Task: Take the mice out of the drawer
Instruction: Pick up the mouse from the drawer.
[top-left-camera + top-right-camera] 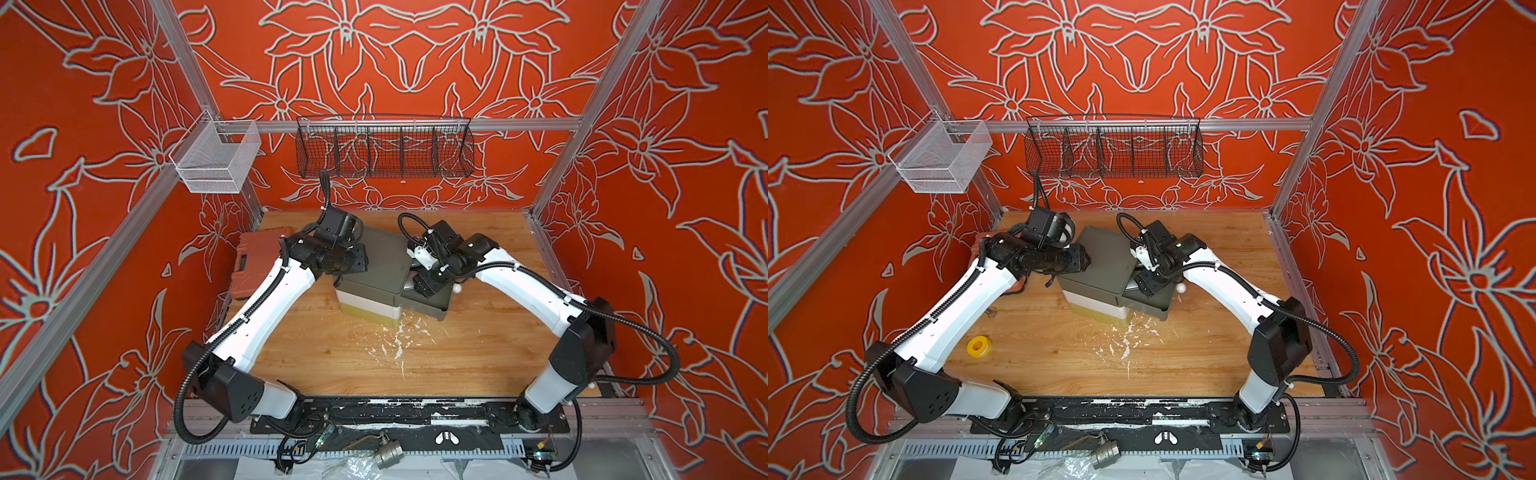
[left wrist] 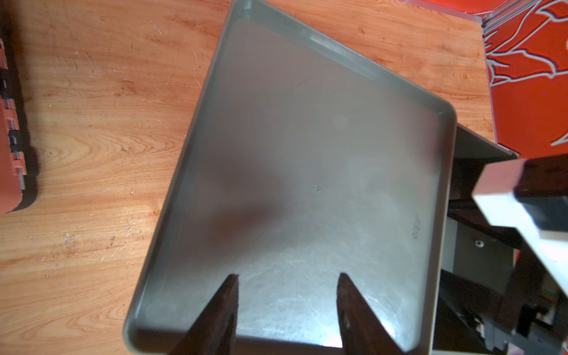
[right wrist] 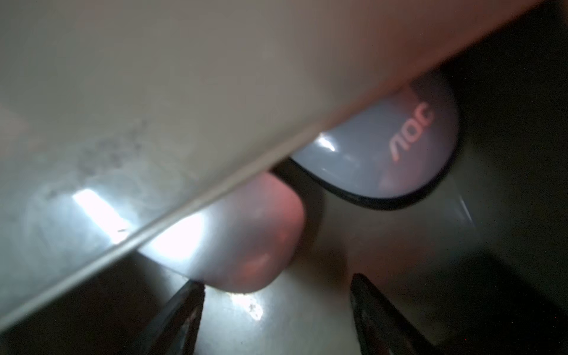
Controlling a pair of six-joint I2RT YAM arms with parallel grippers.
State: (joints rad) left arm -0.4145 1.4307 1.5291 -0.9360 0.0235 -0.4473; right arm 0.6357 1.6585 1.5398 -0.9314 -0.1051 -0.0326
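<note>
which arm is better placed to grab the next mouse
Right. The right end effector, open, is at the drawer, just short of a silver mouse and a logo mouse. The left end effector hovers over the cabinet top, away from both.

top views: bright, even light, sharp, faint shadows, wide-angle stretch toward the corners | left wrist: soft focus, dark shadow blot and pale sheen on drawer unit top (image 2: 307, 138) | right wrist: dim, blurred, white glare on silver mouse (image 3: 239, 246), reddish cast
</note>
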